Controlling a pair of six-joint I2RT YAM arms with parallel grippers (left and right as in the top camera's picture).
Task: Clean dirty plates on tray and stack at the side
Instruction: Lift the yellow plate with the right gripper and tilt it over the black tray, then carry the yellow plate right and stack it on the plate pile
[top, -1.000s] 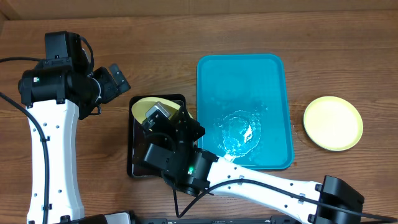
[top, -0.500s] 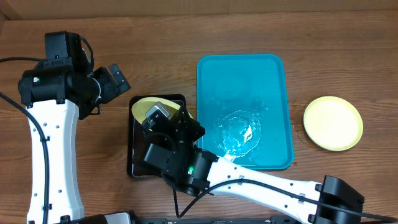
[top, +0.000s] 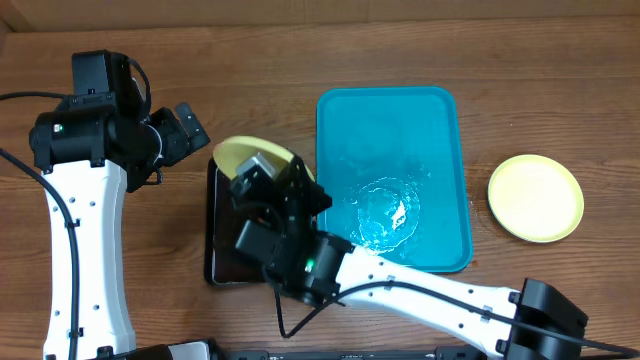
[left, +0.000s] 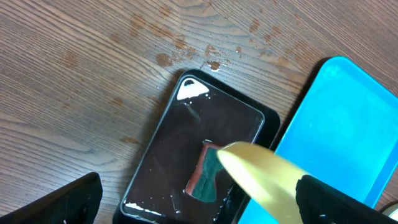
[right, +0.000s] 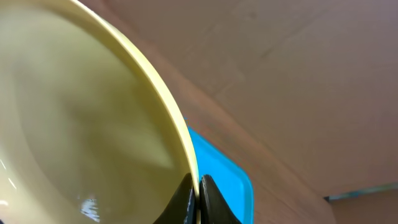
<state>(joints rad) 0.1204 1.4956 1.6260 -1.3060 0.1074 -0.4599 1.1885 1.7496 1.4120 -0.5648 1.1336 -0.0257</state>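
The right arm reaches across the front of the wooden table (top: 330, 50) and covers much of the small black tray (top: 218, 235) in the overhead view. The left arm stands at the table's left side, its gripper (top: 187, 124) held above bare wood just beside that tray, fingers spread wide apart around nothing.

The black tray is wet and holds a reddish-brown and green sponge (left: 202, 174), partly hidden behind the rim of the raised plate (top: 238, 153). This pale yellow-green plate is tilted over the far end of the black tray, its edge pinched between the pressed-together fingers of the right gripper (right: 198, 198).

The turquoise tray (top: 390, 120) lies just right of the black one and holds a puddle of clear water (top: 385, 212). A second plate (top: 535, 197) lies flat on the table to its right, apart from it.

Water drops (left: 214, 59) dot the wood beyond the black tray. Whether the held plate carries smears cannot be told.
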